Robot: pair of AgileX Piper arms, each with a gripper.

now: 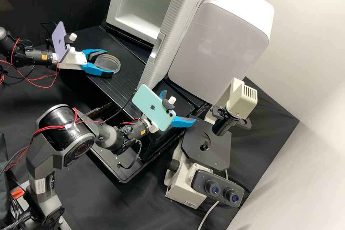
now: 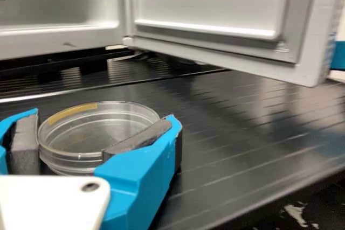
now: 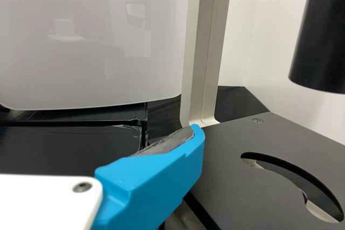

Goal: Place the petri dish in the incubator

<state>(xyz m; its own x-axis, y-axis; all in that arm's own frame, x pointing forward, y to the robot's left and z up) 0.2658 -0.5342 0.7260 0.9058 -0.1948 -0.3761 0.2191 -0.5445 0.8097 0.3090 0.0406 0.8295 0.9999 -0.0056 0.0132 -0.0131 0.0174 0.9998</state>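
The petri dish (image 2: 97, 133) is clear, with a yellowish strip on its rim. The left gripper (image 2: 103, 118) has bright blue fingers (image 2: 143, 179) and dark grey pads (image 2: 135, 140). The incubator (image 1: 176, 21) is white. The bench tray (image 1: 118, 82) is black and finely ribbed.

clear petri dish (image 2: 97, 133) flat, incubator (image 1: 133, 3) open

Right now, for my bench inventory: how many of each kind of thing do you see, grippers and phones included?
1 clear round plastic petri dish
1 white boxy incubator, door open
1 grey-white microscope
2 white-and-blue grippers: left gripper, right gripper
2 wrist-mounted phones: lilac phone, mint phone
Total: 7
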